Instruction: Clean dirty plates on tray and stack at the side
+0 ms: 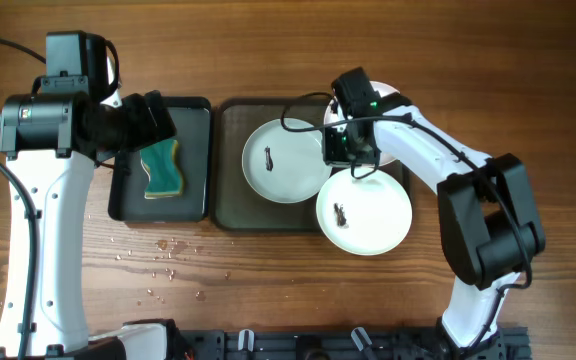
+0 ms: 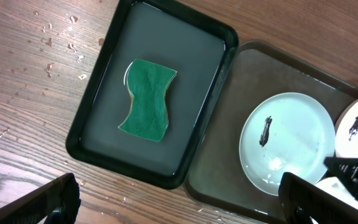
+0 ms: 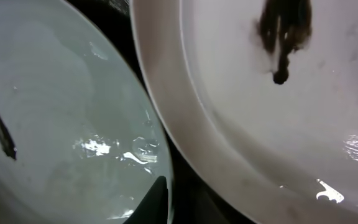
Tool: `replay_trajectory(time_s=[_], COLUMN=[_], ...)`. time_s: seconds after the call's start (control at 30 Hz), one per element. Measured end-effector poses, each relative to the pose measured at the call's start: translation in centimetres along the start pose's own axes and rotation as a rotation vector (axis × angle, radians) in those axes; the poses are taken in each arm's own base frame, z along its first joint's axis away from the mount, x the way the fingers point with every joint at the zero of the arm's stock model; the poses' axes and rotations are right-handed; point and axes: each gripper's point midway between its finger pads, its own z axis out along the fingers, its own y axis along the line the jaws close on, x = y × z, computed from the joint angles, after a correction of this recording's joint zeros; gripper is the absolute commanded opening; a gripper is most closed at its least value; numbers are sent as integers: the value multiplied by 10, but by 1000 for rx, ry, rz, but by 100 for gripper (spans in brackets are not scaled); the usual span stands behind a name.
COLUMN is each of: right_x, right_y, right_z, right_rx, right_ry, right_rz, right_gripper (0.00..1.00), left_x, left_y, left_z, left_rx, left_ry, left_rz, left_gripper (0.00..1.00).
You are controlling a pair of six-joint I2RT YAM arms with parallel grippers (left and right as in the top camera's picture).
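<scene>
The dark grey-green tray (image 1: 230, 205) holds a faintly bluish plate (image 1: 286, 160) with a black smear. A white plate (image 1: 364, 212) with a smear overhangs the tray's front right corner. A third plate (image 1: 396, 98) at the back right is mostly hidden under my right arm. My right gripper (image 1: 353, 165) is low between the bluish and back right plates, at their rims. The right wrist view shows one fingertip (image 3: 157, 199) over the bluish plate (image 3: 55, 112), beside the back right plate. My left gripper (image 1: 153, 120) is open and empty above the black tray.
A glossy black tray (image 1: 196, 110) left of the big tray holds a green sponge (image 1: 162, 170), which also shows in the left wrist view (image 2: 146, 99). Water drops (image 1: 163, 250) lie on the wood in front of it.
</scene>
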Motion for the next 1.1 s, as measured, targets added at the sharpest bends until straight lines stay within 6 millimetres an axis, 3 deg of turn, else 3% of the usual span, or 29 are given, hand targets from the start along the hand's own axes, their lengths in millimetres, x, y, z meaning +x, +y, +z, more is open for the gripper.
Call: replay_trajectory(time_s=[0.13,0.43,0.6,0.63,0.73,0.8,0.83,0.87,0.97,1.03,1.1], right_x=[-3,-8,-9,-9,-9,-9,-9,-9,-9,-9,-10], right_y=[1,3,4,4,4,4,4,4,4,4,4], right_z=[2,2,2,2,2,2,2,2,2,2,2], right_rx=[-7,-17,-19,-19,-19,-20,-20,-20,-20,-20,-20], right_ry=[-15,-37,-42,-42,-42,-42,-42,-42,-42,-42,-43], right_rz=[8,25,31,31,33,34,34,34,34,34,34], right_gripper=[6,9,6,6,4,4,4,4,4,4,4], left_x=[0,0,0,0,1,3,5,6,7,8,10], left_y=[0,0,0,0,0,2,3,4,4,4,5], left_z=[0,0,0,0,1,5,8,12,24,35,47], left_rx=[0,0,0,0,-1,-10,-14,-17,-19,-23,-32], left_ry=[0,0,0,0,3,12,19,24,29,39,60], left_rz=[0,0,-2,-3,-11,-13,-12,-13,-8,-10,-12], left_gripper=[100,100,92,88,64,37,15,4,5,22,46])
